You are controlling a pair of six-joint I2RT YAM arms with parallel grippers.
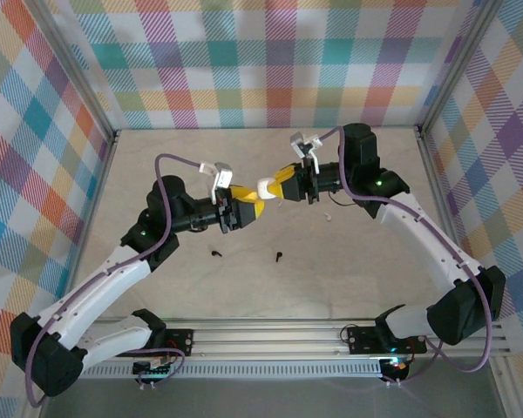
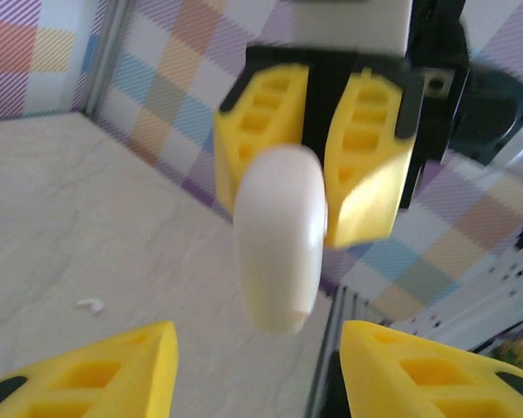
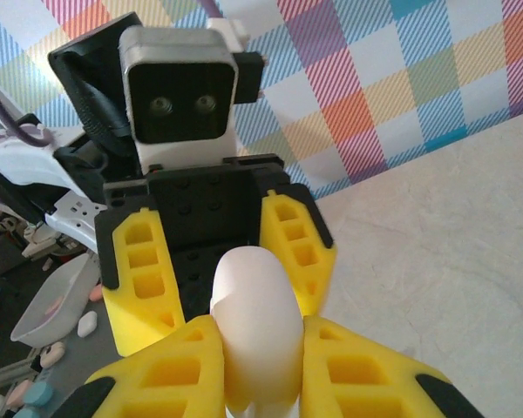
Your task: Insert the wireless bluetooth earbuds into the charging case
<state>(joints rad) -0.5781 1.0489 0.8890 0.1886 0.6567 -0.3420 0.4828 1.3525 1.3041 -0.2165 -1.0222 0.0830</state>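
While the right gripper [image 1: 272, 185] clamps a white case [image 1: 265, 187] between its yellow fingers, the two arms meet nose to nose above the middle of the table [image 1: 244, 296]. The case is held off the surface, its free end pointing toward the left gripper [image 1: 251, 204]. The right wrist view shows the case [image 3: 253, 331] squeezed on both sides by the near fingers, with the left gripper's fingers [image 3: 298, 244] standing to either side of its far end. From the left wrist view, the case [image 2: 279, 239] hangs in front of the camera, and the left gripper's own jaws are spread wide at the bottom of the picture, with clear gaps between them and the case; they grip nothing. Two black earbuds [image 1: 216, 253] [image 1: 279, 257] lie on the table nearer the arm bases, apart from each other and below the grippers. One white earbud [image 1: 327, 215] lies on the table just beside the right arm's forearm, and also shows as a small blurred curl [image 2: 89, 305] on the pale surface.
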